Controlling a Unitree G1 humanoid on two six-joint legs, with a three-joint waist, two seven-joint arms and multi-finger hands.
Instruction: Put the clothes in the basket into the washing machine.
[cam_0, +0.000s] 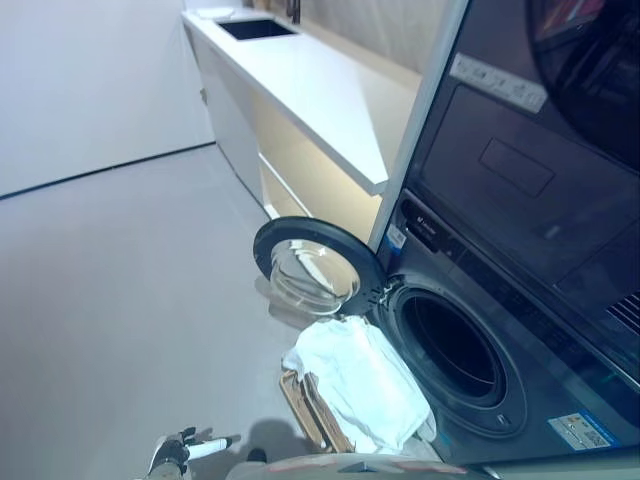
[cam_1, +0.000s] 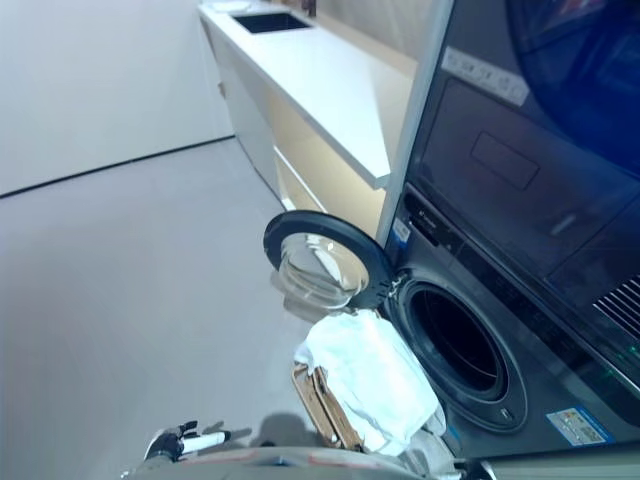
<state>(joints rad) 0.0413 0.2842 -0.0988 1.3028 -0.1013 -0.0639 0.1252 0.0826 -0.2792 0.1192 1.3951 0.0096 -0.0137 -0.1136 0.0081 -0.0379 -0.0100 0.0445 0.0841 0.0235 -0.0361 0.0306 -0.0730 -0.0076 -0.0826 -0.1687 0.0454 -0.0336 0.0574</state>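
Observation:
A dark washing machine (cam_0: 520, 330) stands at the right with its round door (cam_0: 310, 270) swung open to the left and its drum opening (cam_0: 452, 345) dark. A wooden-rimmed basket (cam_0: 310, 405) sits on the floor right in front of the drum, heaped with white cloth (cam_0: 360, 380). My left hand (cam_0: 185, 450) shows at the bottom edge, left of the basket and apart from it, fingers straight and empty. It also shows in the right eye view (cam_1: 185, 442). My right hand just shows at the bottom edge of the right eye view only.
A long white counter (cam_0: 300, 80) with a dark sink (cam_0: 257, 28) runs along the wall behind the machine. Grey floor (cam_0: 120, 300) spreads to the left. A second dark appliance (cam_0: 560, 120) is stacked above the washer.

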